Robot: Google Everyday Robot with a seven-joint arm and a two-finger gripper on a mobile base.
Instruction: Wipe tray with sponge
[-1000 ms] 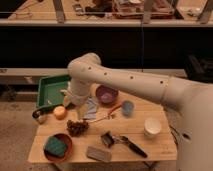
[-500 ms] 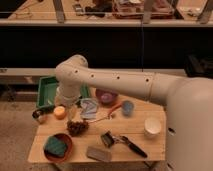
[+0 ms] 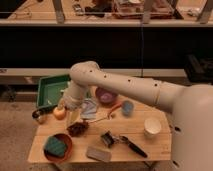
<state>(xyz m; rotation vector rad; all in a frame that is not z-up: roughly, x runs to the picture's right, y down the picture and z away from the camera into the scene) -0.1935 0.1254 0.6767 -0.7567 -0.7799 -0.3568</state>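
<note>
Gripper (image 3: 71, 116): left of centre, fingers spread, empty.
Sponge (image 3: 56, 146): lower left, inside orange bowl (image 3: 68, 142).
Advice: descend squarely over the sponge, pinch its sides, then reach the tray (image 3: 50, 92).

The gripper (image 3: 70, 116) is held over the left part of the worktop (image 3: 45, 131); its fingers are spread, but their tips are blurred. Behind the fingers, the tray's (image 3: 49, 90) right rim is hidden by the arm (image 3: 125, 87). Just below the fingers, a dark clump (image 3: 76, 128) is a bunch of grapes. The robot's body (image 3: 192, 125) is cut off at the right edge.
</note>
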